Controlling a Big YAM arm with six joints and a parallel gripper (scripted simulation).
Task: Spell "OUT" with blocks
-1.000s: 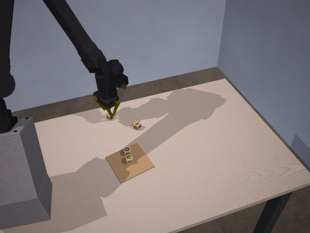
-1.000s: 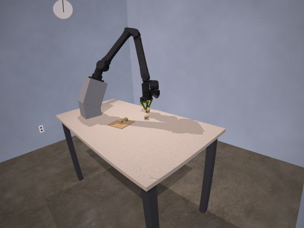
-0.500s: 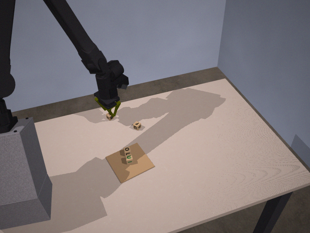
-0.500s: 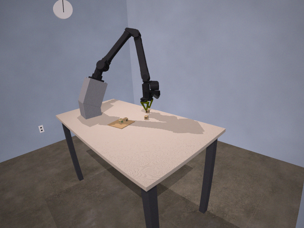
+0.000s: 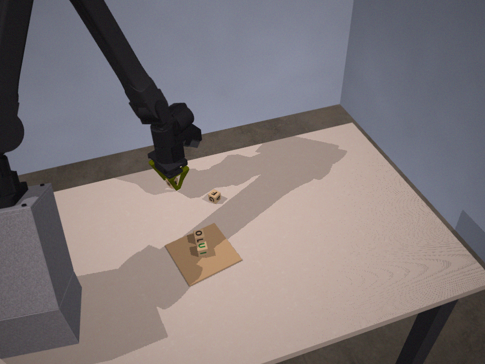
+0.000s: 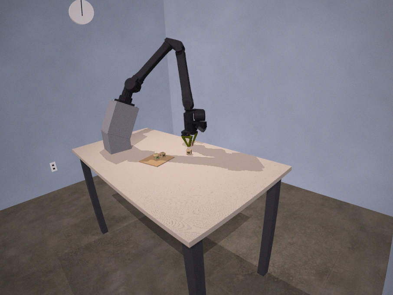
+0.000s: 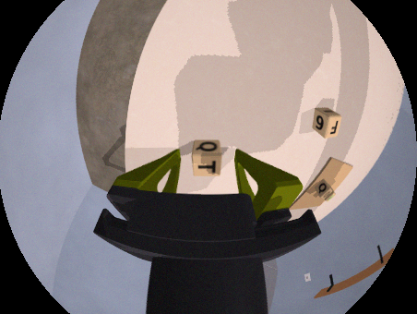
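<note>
My gripper (image 5: 174, 184) (image 6: 189, 143) (image 7: 208, 153) is open, low over the table behind the mat. Its green fingers (image 5: 171, 181) stand on either side of a small wooden block (image 7: 207, 157) with a gap on each side. In the wrist view this block shows a T on one face and a round letter on another. The brown mat (image 5: 219, 258) (image 6: 150, 161) (image 7: 336, 171) carries the O block (image 5: 198, 234) (image 6: 162, 154) and the U block (image 5: 201, 247) (image 6: 156, 156) side by side. A fourth block (image 5: 214, 195) (image 6: 189, 151) (image 7: 327, 122) lies on the table between my gripper and the mat.
The grey robot base (image 5: 31, 266) (image 6: 119, 126) stands at the table's left end. The table (image 5: 352, 235) (image 6: 206, 190) stretches wide to the right of the mat, with its far edge just behind my gripper.
</note>
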